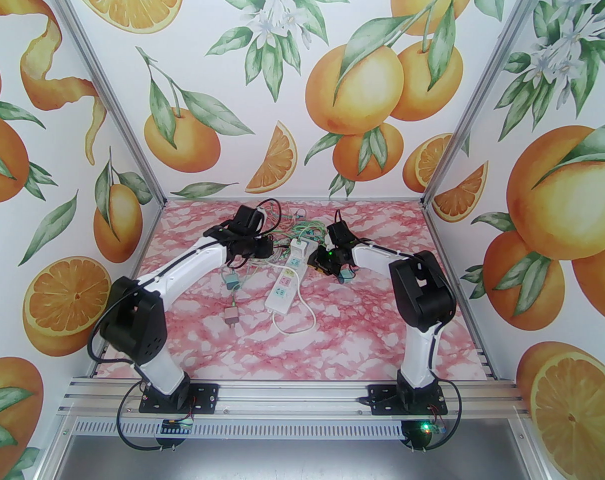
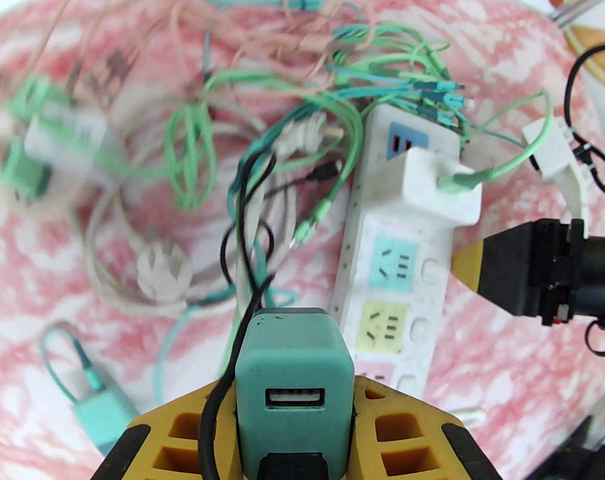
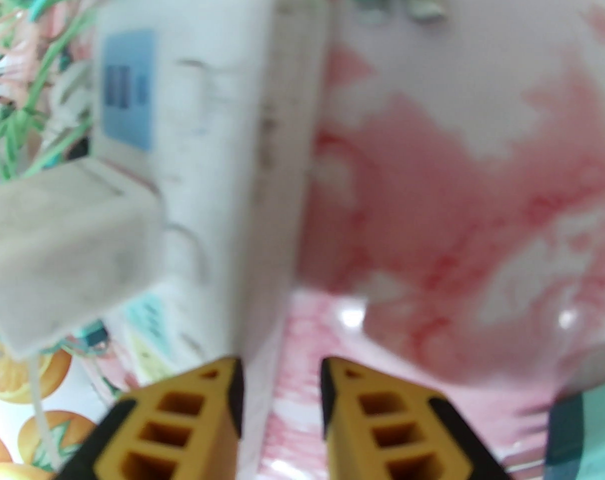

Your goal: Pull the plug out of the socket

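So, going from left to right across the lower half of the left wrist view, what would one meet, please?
A loose teal adapter → teal USB charger held in the left gripper → white power strip → right gripper.

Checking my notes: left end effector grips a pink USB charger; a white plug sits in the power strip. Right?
Not pink: the left wrist view shows the left end effector gripping a teal USB charger. The rest holds.
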Robot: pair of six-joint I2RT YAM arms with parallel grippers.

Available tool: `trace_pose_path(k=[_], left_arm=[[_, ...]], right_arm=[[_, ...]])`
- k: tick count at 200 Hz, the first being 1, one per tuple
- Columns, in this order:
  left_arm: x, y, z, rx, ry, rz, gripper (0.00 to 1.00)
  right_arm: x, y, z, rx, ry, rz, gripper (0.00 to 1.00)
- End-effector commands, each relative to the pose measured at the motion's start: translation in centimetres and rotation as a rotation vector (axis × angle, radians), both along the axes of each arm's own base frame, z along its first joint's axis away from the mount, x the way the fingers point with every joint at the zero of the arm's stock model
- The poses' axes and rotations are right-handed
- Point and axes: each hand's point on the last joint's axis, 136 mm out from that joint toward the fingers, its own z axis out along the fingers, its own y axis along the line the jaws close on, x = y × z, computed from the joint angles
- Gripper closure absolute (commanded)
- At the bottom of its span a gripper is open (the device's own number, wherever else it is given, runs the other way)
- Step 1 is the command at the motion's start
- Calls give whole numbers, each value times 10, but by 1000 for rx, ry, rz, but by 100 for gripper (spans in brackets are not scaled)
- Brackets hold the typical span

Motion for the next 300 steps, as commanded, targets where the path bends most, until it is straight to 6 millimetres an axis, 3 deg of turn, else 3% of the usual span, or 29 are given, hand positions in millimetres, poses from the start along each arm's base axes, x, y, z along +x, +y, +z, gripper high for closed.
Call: trace_pose_path(k=[1, 51, 108, 137, 167, 178, 219, 262, 300], left_arm=[[-4, -1, 19, -179, -28, 34, 87], [-28, 11, 1, -330, 24, 64, 86], [-67, 36, -51, -163, 137, 43, 80], [-76, 43, -70, -103, 181, 29, 79], [-80, 43, -76, -63, 195, 3, 65], [-81, 43, -74, -54, 195, -9, 54], [-73, 45, -51, -20, 155, -22, 31], [-47, 33, -5, -24, 48, -49, 30], [-19, 0, 18, -19, -63, -96, 30]], right_arm=[[-11, -8, -1, -40, 18, -3, 67], [-14, -5, -2, -36, 20, 0, 67], [-19, -4, -4, -36, 24, 4, 67], [-20, -3, -3, -34, 23, 7, 67], [-18, 0, 1, -25, 10, 12, 67], [-16, 0, 3, -22, 5, 11, 67], [-11, 3, 13, -8, -23, 13, 67], [0, 7, 29, 24, -73, 8, 67], [13, 1, 36, 41, -100, -37, 67]])
